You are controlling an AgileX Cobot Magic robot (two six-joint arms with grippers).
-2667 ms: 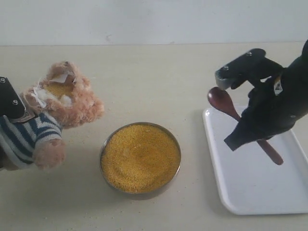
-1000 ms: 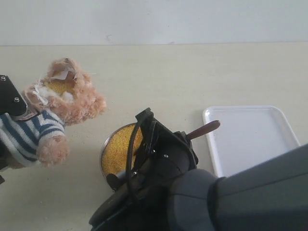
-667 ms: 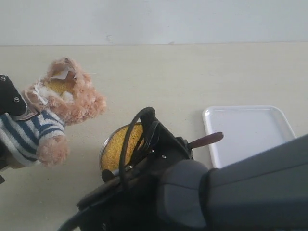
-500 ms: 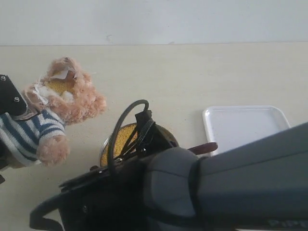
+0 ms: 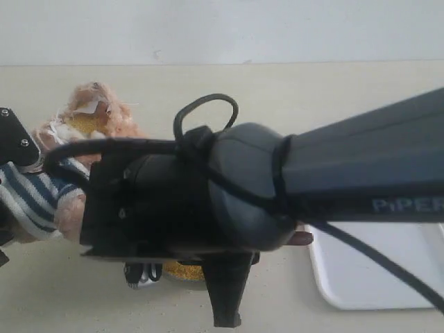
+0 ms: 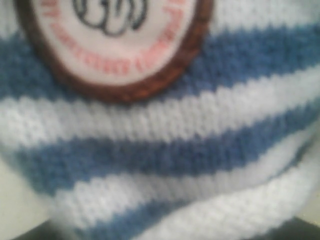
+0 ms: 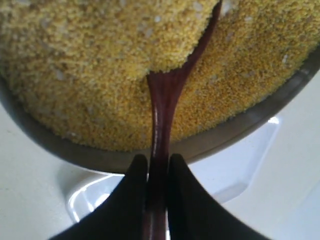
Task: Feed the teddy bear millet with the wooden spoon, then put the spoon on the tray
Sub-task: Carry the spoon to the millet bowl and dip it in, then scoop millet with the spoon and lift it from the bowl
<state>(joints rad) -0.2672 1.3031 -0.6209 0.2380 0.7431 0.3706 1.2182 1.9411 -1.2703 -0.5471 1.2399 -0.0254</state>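
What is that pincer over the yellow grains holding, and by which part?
The right pincer holds the wooden spoon by its slim handle; the spoon's bowl end sits in the millet.

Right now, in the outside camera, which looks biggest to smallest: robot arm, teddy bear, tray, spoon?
1. right arm, nearest the camera.
2. teddy bear and tray: alike, both partly hidden.
3. wooden spoon: only its handle end shows.

1. My right arm [image 5: 277, 187] hides most of the millet [image 5: 182, 269] and spoon [image 5: 302, 238]; I see only a sliver and the handle's end.
2. Left wrist view: the bear [image 6: 160, 150] fills it, blurred; the badge [image 6: 115, 40] is cropped.
3. Right wrist view: the spoon's head is buried in millet.
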